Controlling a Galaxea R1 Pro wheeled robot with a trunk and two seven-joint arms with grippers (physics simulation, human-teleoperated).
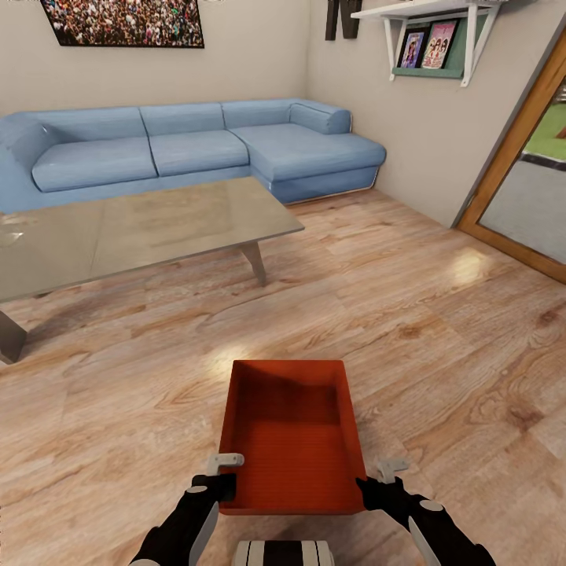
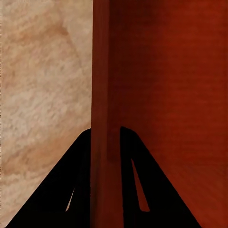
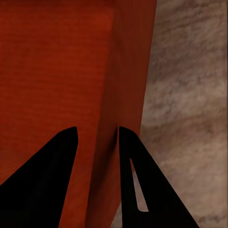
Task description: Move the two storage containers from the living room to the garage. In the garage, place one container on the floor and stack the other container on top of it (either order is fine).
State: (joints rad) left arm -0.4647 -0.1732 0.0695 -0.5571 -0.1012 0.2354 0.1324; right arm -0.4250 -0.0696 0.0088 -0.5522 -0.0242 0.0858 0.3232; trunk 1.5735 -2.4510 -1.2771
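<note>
Fingers: your left gripper has its two black fingers closed on the left wall of the orange-red storage container, one finger outside and one inside the box; your right gripper pinches the right wall the same way, its fingers straddling the thin rim. In the head view the left gripper and right gripper meet the container at its two near corners. Container: one lidless rectangular box, open side up, interior bare, directly ahead of you at near centre, long axis running away from you; whether it rests on the boards or is held just above them cannot be told. Surface: light wood-plank floor, grain prominent, with pale glossy highlights far right and just beyond the box. Room: glass coffee table on angled legs, far left of the container and well apart from it; blue corner sofa against the far wall behind the table; a dark-framed crowd picture above the sofa; a white bracket shelf with two framed pictures on the right wall; a wood-framed glass door at far right. Walls plain beige.
</note>
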